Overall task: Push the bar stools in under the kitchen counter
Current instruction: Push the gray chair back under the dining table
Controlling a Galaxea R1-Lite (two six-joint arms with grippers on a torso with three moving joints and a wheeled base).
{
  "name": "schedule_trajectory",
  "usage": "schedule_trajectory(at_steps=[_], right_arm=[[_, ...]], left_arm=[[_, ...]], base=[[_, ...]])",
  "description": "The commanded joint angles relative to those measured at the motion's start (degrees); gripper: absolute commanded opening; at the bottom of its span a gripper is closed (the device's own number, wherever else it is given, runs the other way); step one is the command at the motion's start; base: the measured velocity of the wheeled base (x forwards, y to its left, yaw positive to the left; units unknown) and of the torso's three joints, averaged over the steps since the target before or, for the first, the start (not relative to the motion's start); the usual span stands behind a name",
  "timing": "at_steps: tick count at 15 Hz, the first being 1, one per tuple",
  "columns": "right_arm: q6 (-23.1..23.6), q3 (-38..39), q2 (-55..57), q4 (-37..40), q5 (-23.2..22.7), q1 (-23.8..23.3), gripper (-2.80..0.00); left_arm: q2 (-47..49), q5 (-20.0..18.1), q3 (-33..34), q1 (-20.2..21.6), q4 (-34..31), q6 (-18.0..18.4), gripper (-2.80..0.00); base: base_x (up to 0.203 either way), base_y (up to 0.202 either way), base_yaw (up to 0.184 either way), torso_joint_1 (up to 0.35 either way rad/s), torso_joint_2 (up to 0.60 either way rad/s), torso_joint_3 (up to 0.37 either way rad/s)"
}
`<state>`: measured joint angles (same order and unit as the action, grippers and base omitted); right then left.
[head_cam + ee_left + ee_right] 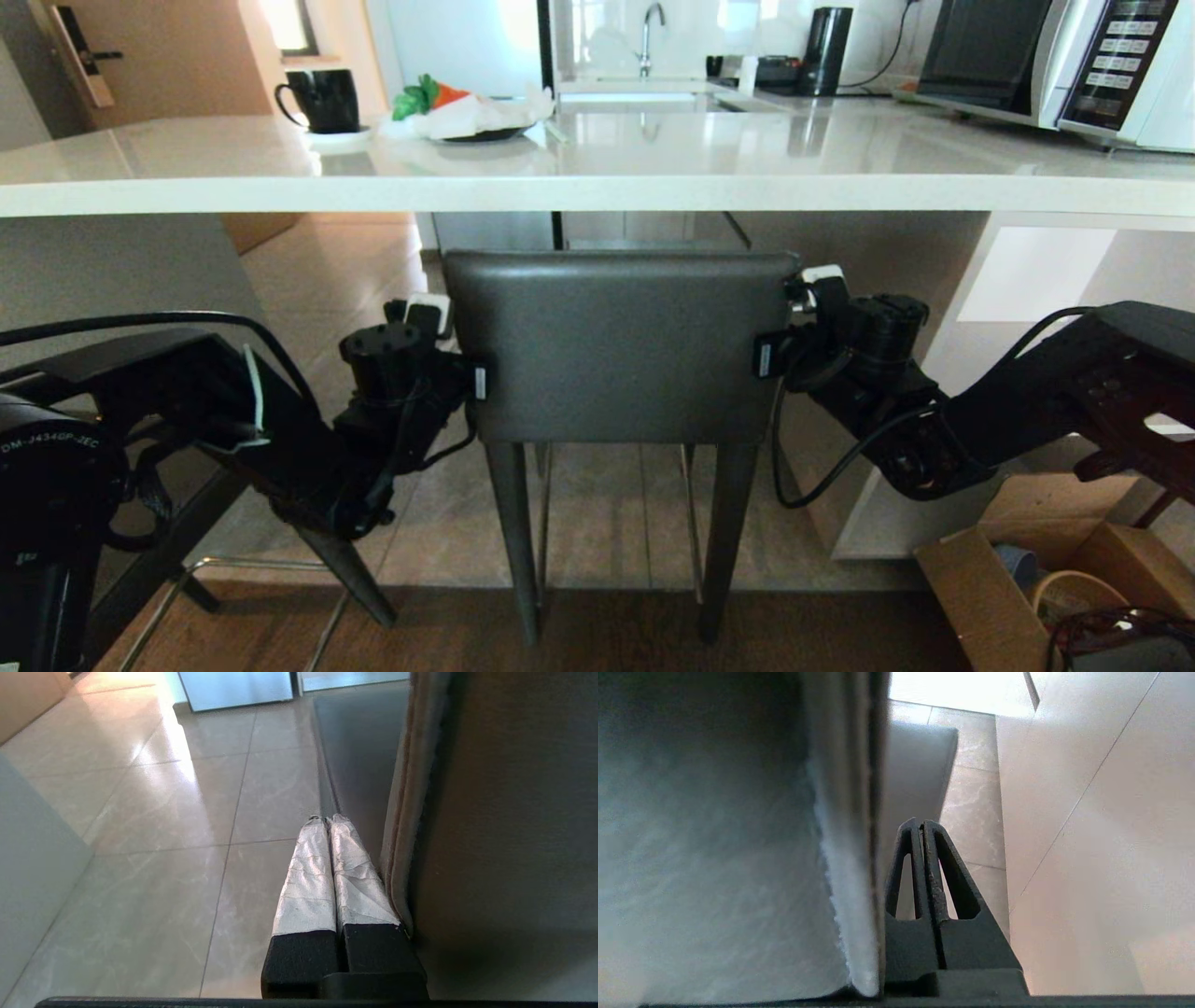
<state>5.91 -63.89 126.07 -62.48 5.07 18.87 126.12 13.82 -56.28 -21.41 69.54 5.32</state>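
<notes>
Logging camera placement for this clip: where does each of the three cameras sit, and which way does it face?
Head view: high, looking forward and down at the bar stool under the kitchen counter; both arms show.
Left wrist view: behind the shut left claw, beside the stool's backrest edge, facing the tiled floor.
Right wrist view: behind the shut right claw, along the backrest's other edge.
All three share the stool.
</notes>
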Motion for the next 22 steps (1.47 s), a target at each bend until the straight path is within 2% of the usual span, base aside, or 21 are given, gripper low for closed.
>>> schedule_trajectory(at_steps=[1,7,11,17,19,22], right_arm=[[-0.1,0.3,-2.1,-0.8,0.7,-0.2,-2.8],[0.0,4.2,-5.8,-1.2,2.0,0.1,-2.8],[-0.3,10.8,-11.6,-1.2,2.1,-0.4,-2.8],[-4.1,28.4,-30.8,-1.5,6.8,-2.9,-2.8],[-4.3,33.7,-38.4,-1.0,7.3,-4.1,-2.8],[-4.4,38.0,-50.9,3.6,7.6,-4.5,-2.8]], left_arm=[[-1.6,0.3,1.2,1.0,3.3,0.2,-2.8],[-4.8,0.4,3.8,2.5,3.3,0.3,-2.8],[-11.4,0.2,11.1,4.5,3.0,0.0,-2.8],[-32.8,2.1,27.5,5.6,3.3,-1.4,-2.8],[-40.0,2.8,33.3,7.6,3.2,-1.5,-2.8],[-51.3,3.1,39.0,9.3,2.0,-1.3,-2.8]], base=[[0.0,0.0,0.0,0.0,0.0,0.0],[0.0,0.0,0.0,0.0,0.0,0.0],[0.0,0.0,0.0,0.0,0.0,0.0],[0.0,0.0,0.0,0.0,0.0,0.0],[0.0,0.0,0.0,0.0,0.0,0.0],[0.0,0.0,0.0,0.0,0.0,0.0]])
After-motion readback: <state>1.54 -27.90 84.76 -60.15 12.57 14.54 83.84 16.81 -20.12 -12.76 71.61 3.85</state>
